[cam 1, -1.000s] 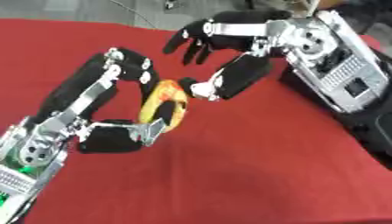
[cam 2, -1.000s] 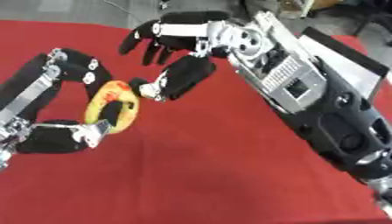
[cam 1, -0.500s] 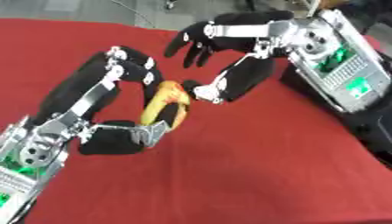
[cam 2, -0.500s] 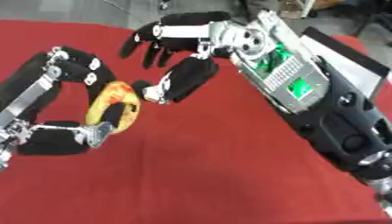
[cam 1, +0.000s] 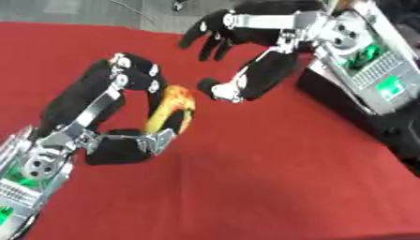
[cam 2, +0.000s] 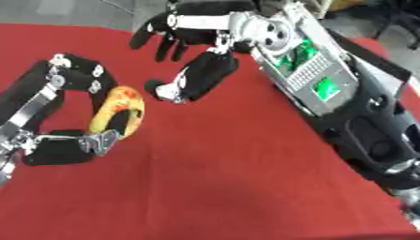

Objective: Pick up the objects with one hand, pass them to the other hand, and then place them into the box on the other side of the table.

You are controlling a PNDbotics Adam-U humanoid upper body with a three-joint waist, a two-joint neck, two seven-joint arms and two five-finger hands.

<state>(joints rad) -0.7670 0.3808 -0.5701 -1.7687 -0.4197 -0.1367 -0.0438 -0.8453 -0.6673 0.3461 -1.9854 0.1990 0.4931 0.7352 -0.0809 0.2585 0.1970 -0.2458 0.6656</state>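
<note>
- The red tabletop (cam 1: pixel 271 187) fills most of both views.
- The right robot hand (cam 1: pixel 246 61) hovers over it with fingers spread and relaxed, grasping nothing; its thumb tip sits just beside the fruit.
- The left robot hand (cam 1: pixel 115 122) has fingers and thumb curled round a curved yellow-orange fruit (cam 1: pixel 170 108), perhaps a banana, with a reddish patch near its upper end.
- The fruit is held above the cloth, left of centre, between the two hands.
- A box shows partly behind the right arm.
</note>
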